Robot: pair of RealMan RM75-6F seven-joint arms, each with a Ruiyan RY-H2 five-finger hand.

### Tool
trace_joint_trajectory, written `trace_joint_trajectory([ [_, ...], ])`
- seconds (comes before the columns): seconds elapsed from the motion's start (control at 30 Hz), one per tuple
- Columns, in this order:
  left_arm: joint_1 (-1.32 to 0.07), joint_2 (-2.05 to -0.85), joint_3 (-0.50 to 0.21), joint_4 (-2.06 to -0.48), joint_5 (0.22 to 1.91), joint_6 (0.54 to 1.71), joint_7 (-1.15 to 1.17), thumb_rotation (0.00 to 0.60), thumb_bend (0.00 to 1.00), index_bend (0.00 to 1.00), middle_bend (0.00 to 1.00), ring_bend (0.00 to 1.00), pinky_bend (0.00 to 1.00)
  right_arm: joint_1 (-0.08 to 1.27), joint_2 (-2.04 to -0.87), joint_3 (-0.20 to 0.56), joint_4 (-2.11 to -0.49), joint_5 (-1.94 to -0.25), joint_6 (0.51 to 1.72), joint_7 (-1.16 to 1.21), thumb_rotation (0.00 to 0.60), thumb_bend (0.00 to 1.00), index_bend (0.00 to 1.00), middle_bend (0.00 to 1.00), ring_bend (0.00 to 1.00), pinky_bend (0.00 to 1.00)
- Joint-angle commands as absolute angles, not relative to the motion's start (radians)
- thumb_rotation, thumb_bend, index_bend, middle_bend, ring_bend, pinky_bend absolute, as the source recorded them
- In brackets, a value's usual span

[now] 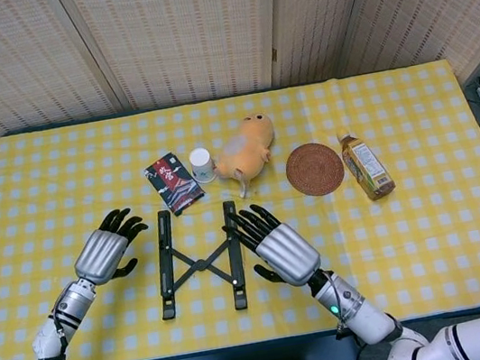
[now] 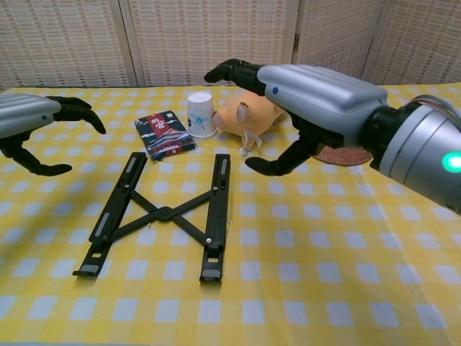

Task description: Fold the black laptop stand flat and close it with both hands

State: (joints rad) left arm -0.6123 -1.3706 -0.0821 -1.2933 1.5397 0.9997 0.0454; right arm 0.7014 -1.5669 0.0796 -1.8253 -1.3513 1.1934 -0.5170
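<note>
The black laptop stand (image 1: 198,261) (image 2: 162,213) lies flat on the yellow checked cloth, its two bars spread apart and joined by crossed links. My left hand (image 1: 106,250) (image 2: 32,119) hovers left of the stand, fingers apart, holding nothing. My right hand (image 1: 277,249) (image 2: 310,101) hovers just right of the stand's right bar, fingers spread, also holding nothing. Neither hand touches the stand.
Behind the stand lie a dark snack packet (image 1: 173,181), a white paper cup (image 1: 201,162) and an orange plush toy (image 1: 245,147). A round woven coaster (image 1: 315,168) and a tea bottle (image 1: 367,166) on its side are at the right. The table's front edge (image 1: 247,339) is close.
</note>
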Motion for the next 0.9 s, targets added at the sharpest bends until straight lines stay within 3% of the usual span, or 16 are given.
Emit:
trace_joint_trajectory([
  [0.03, -0.661, -1.436, -0.094, -1.209, 1.523, 0.947, 0.136, 0.600, 0.28, 0.16, 0.15, 0.03, 0.10, 0.686, -1.552, 0.058, -1.825, -1.379, 1.200, -0.530, 0.600, 0.38, 0.00, 0.00, 0.01, 0.00],
  [0.27, -0.705, -1.551, -0.107, -1.031, 1.497, 0.924, 0.155, 0.600, 0.24, 0.10, 0.08, 0.00, 0.07, 0.666, -1.542, 0.056, -1.802, -1.395, 1.202, -0.517, 0.600, 0.38, 0.00, 0.00, 0.01, 0.00],
  [0.6, -0.761, -1.677, -0.112, -0.859, 1.471, 0.881, 0.106, 0.600, 0.22, 0.10, 0.07, 0.00, 0.04, 0.650, -1.558, 0.066, -1.754, -1.398, 1.189, -0.496, 0.600, 0.38, 0.00, 0.00, 0.00, 0.00],
  [0.9, -0.772, -1.733, -0.108, -0.807, 1.451, 0.866, 0.029, 0.600, 0.21, 0.11, 0.06, 0.00, 0.03, 0.640, -1.562, 0.078, -1.725, -1.394, 1.177, -0.473, 0.600, 0.38, 0.00, 0.00, 0.00, 0.00],
])
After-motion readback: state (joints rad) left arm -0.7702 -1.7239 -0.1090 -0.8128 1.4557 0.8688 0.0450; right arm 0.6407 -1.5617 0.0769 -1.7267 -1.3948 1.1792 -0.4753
